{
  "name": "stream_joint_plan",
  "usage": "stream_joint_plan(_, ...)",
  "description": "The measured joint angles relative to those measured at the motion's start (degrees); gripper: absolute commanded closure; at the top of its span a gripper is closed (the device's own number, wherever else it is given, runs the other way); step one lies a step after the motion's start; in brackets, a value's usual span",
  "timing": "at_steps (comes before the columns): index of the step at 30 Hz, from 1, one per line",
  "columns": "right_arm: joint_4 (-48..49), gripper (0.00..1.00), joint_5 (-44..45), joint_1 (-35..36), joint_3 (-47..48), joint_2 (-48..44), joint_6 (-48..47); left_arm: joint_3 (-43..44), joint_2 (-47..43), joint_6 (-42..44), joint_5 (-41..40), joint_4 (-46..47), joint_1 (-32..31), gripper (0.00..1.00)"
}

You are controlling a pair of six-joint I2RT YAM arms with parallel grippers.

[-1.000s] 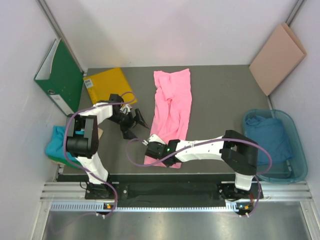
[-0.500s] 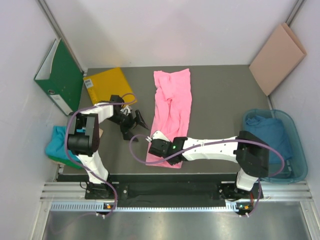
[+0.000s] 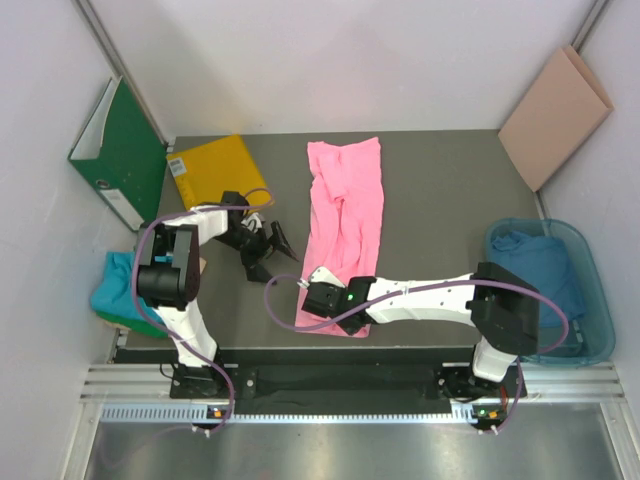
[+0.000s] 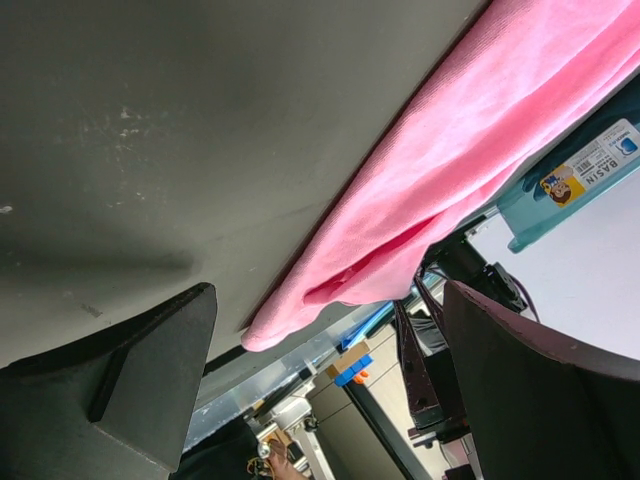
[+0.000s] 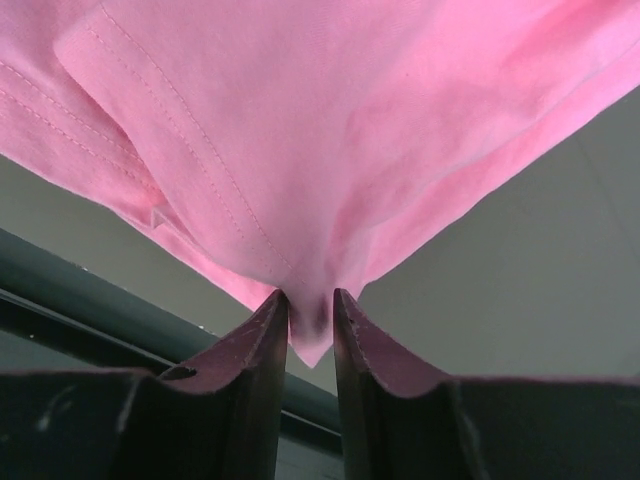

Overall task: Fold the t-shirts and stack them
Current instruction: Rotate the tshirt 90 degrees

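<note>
Pink t-shirt point(image 3: 345, 200) mid-table; yellow sheet point(image 3: 210, 165), green binder point(image 3: 125, 150) left.

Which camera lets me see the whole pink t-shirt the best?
The top external view: nearly the whole pink t-shirt shows there, laid long on the table. The left wrist view shows only one long edge of it. The right wrist view shows a large part of it, with a corner between the right fingers.

Grey table point(image 3: 440, 200) carries pink t-shirt point(image 3: 345, 215), yellow sheet point(image 3: 212, 165).
</note>
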Motion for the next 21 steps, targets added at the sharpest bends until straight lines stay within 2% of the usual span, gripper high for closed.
stream_joint_plan(5, -0.2, 0.72, 0.0, 0.0, 0.0, 0.3, 0.0, 0.1, 0.3, 0.0, 0.0, 0.0, 0.0, 0.01)
stream_joint_plan(12, -0.3, 0.85, -0.1, 0.0, 0.0, 0.3, -0.5, 0.3, 0.7, 0.0, 0.0, 0.1, 0.0, 0.01)
stream_joint_plan(21, -0.5, 0.89, -0.2, 0.0, 0.0, 0.2, -0.6, 0.3, 0.7, 0.0, 0.0, 0.2, 0.0, 0.01)
